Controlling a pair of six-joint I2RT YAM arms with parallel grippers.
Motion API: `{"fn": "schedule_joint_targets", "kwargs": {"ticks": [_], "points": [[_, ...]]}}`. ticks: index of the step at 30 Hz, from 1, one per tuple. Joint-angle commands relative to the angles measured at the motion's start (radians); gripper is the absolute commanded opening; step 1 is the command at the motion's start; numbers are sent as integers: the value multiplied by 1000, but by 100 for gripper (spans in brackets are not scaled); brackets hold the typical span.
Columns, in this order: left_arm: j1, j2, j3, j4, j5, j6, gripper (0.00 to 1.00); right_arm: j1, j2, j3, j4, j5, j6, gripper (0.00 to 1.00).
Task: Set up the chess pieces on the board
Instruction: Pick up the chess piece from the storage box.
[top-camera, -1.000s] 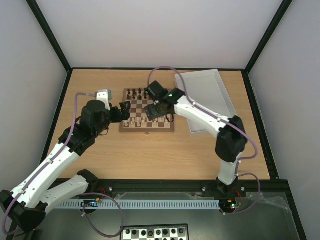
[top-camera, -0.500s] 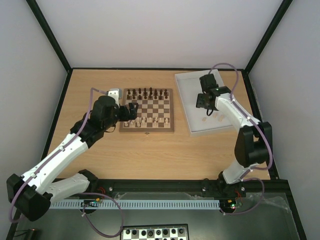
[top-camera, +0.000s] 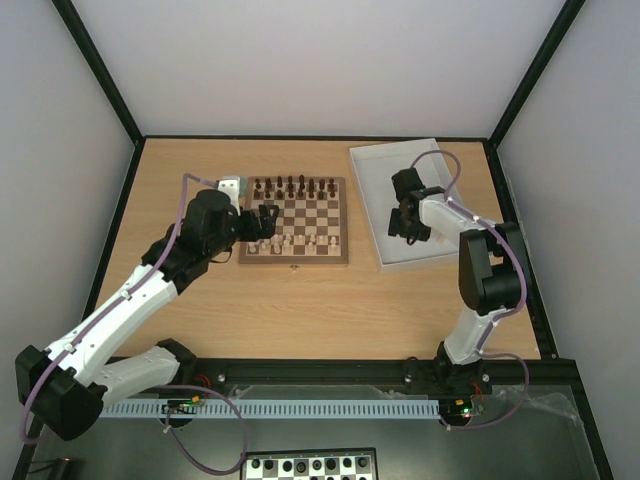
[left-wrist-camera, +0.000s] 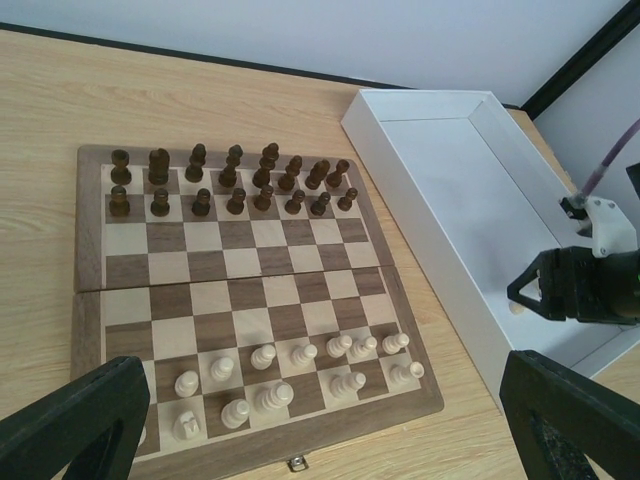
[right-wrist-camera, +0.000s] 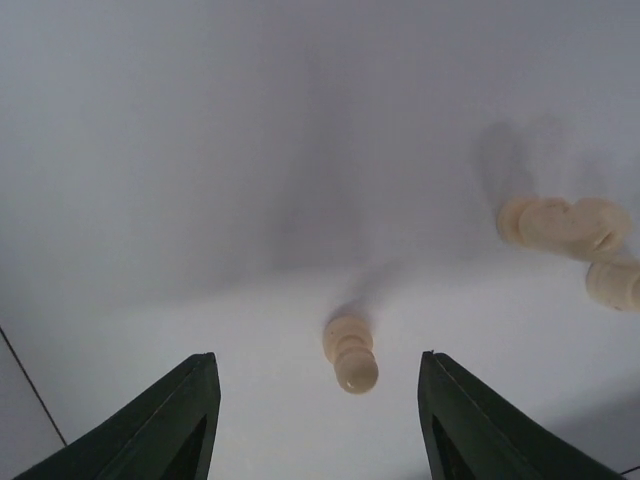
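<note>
The chess pieces (left-wrist-camera: 263, 357) nearest to any grasp are in the white tray (top-camera: 430, 165). There one pale pawn (right-wrist-camera: 350, 354) stands upright between the fingers of the right end effector (right-wrist-camera: 318, 360). That end effector is low over the tray floor, released, with its jaws apart on either side of the pawn and touching nothing. A few more pale pieces (right-wrist-camera: 560, 222) lie clustered further right in the wrist view, outside the jaws. The left end effector (left-wrist-camera: 322, 365) hangs above the left part of the board (top-camera: 300, 212), its fingers spread wide and gripping nothing. On the board, pale figures stand in the two near rows, which they only partly fill, and the dark pieces (left-wrist-camera: 232, 178) stand in the two far rows. Board and tray lie side by side on the bench (top-camera: 300, 300), apart, with the tray to the right.
</note>
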Motion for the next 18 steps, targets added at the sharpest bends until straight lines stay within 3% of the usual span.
{"fn": "schedule_joint_targets", "kwargs": {"ticks": [1,10,18], "points": [[17,14,-14,26,17,5,99,-4,-52,-40,11,-5,10,56],[34,27,-13,38,24,6,99,-4,-123,-61,33,-24,9,62],[39,7,-2,42,13,7,99,-4,-145,-51,43,-62,4,76]]}}
